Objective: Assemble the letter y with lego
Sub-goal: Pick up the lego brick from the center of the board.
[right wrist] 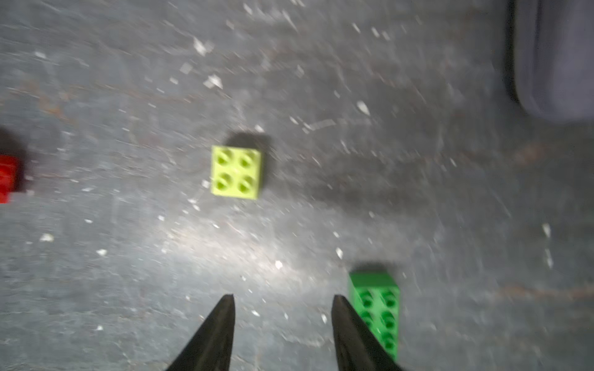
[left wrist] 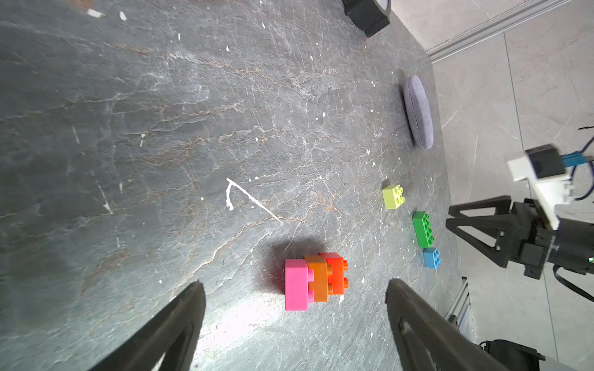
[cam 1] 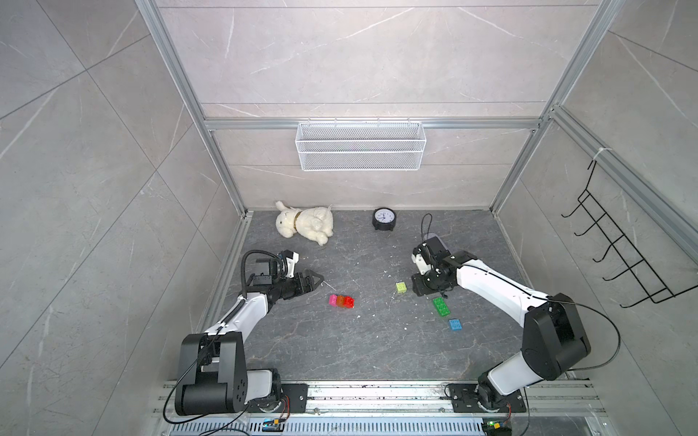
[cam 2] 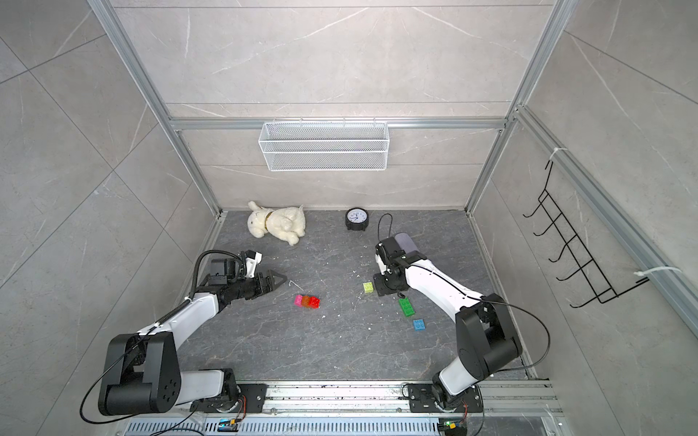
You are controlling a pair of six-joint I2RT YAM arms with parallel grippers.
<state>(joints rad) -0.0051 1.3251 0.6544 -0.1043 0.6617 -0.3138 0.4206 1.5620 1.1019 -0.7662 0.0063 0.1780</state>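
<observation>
The pink, orange and red lego bricks (cam 1: 341,301) (cam 2: 307,301) lie joined in a stepped stack on its side on the dark table. My left gripper (cam 1: 320,280) hovers just left of the stack, open. In the left wrist view the stack (left wrist: 315,281) lies just beyond the wide-spread fingers (left wrist: 189,308). A yellow-green brick (cam 1: 401,287) (right wrist: 236,172), a longer green brick (cam 1: 440,306) (right wrist: 376,308) and a blue brick (cam 1: 455,324) (left wrist: 431,258) lie loose on the right. My right gripper (right wrist: 283,297) points down beside the green brick, open and empty. No finished letter y is in view.
A white plush dog (cam 1: 304,223) and a black clock (cam 1: 384,219) stand at the back of the table. A grey oval pouch (left wrist: 418,112) lies behind the right arm. A wire basket (cam 1: 360,145) hangs on the back wall and a black hook rack (cam 1: 619,256) on the right wall.
</observation>
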